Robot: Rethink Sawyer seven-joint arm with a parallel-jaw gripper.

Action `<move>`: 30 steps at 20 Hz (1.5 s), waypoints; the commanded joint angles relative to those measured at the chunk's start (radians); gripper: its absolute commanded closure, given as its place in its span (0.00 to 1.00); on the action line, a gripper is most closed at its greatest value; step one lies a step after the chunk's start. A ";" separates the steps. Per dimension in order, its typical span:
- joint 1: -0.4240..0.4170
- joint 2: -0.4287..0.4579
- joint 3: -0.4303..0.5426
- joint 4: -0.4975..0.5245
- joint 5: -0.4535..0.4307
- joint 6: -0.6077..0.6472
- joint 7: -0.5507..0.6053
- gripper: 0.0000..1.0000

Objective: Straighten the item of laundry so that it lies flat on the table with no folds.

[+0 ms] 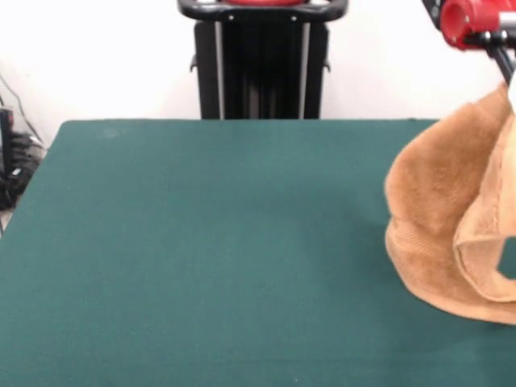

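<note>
Though jaws' state untellable, towel (439, 218) hanging folded from red arm (472, 20), hem on bare table (201, 242).

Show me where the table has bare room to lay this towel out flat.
The table is bare from its left edge across the middle to the towel. The right edge is crowded: the towel hangs bunched there, lifted at its top, with the arm above.
</note>
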 commanded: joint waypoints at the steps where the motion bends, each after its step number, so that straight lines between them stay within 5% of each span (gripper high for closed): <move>1: 0.071 0.091 -0.027 -0.080 0.078 -0.056 0.112 1.00; 9: 0.145 0.058 -0.131 0.019 0.023 -0.070 0.076 1.00; 16: 0.210 0.122 -0.168 -0.010 -0.071 -0.022 0.035 1.00; 21: 0.202 0.212 -0.139 -0.076 -0.139 0.031 0.068 1.00; 30: 0.104 0.138 -0.067 -0.096 -0.348 0.165 0.133 1.00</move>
